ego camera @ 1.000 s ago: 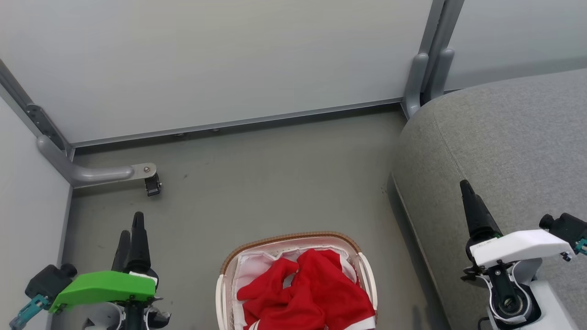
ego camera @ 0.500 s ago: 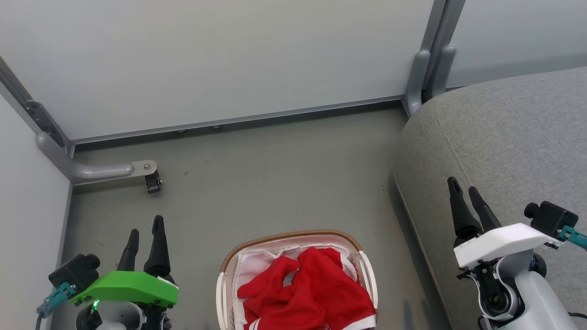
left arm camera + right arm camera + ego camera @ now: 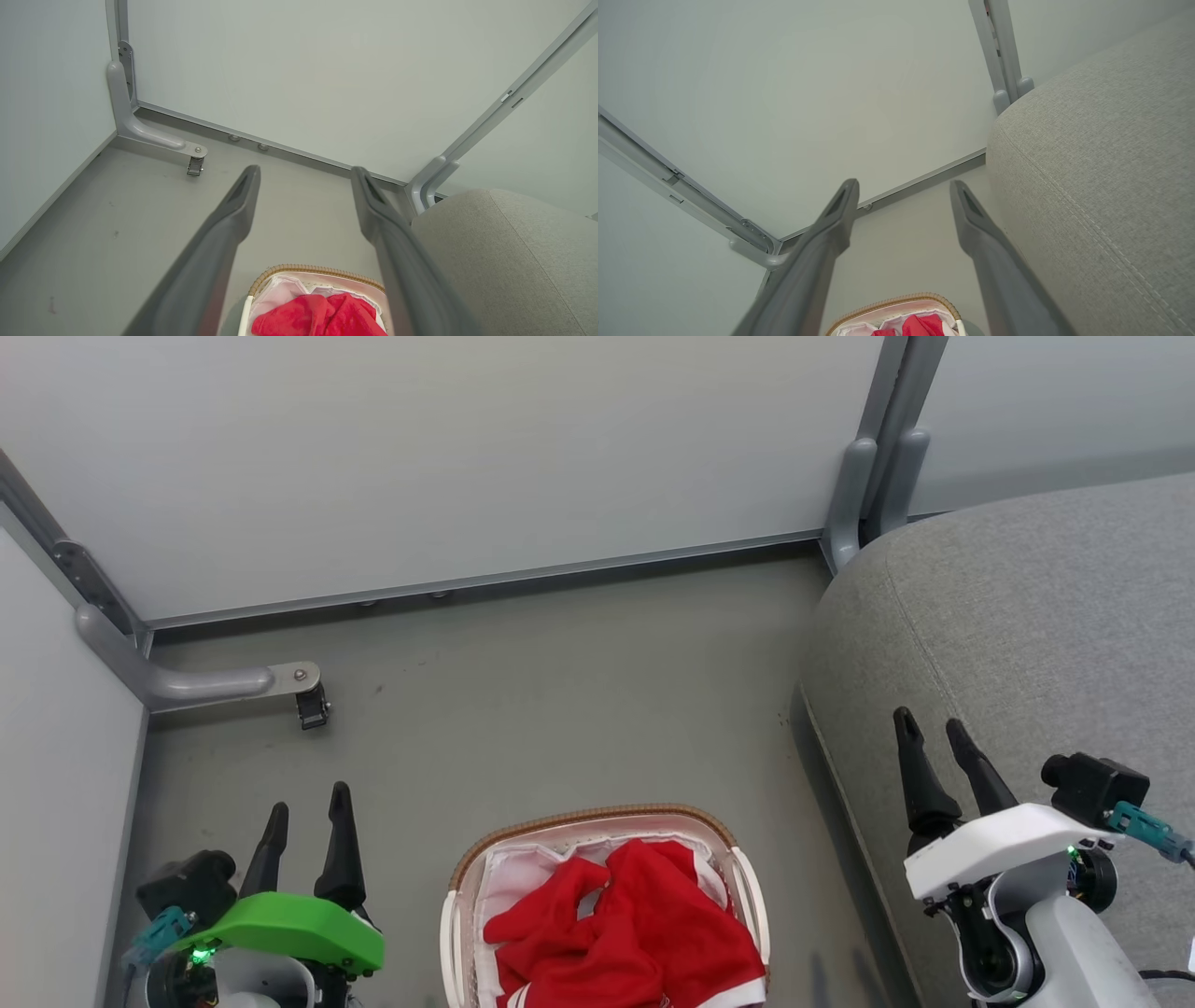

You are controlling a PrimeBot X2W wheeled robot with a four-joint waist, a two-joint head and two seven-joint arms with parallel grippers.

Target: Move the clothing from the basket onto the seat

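Left gripper [image 3: 309, 798]: hangs at lower left over the grey floor [image 3: 560, 691], fingers spread, empty. Basket [image 3: 579, 819]: stands on the floor at bottom centre, between the two grippers, apart from both. Clothing [image 3: 625, 933]: lies crumpled inside the basket, red, with white trim at the near edge. Right gripper [image 3: 928, 719]: hangs over the near edge of the seat [image 3: 1046, 616], fingers parted, empty.

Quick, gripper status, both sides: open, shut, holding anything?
Left gripper: open, fingers apart, holding nothing.
Right gripper: open, fingers apart, holding nothing.
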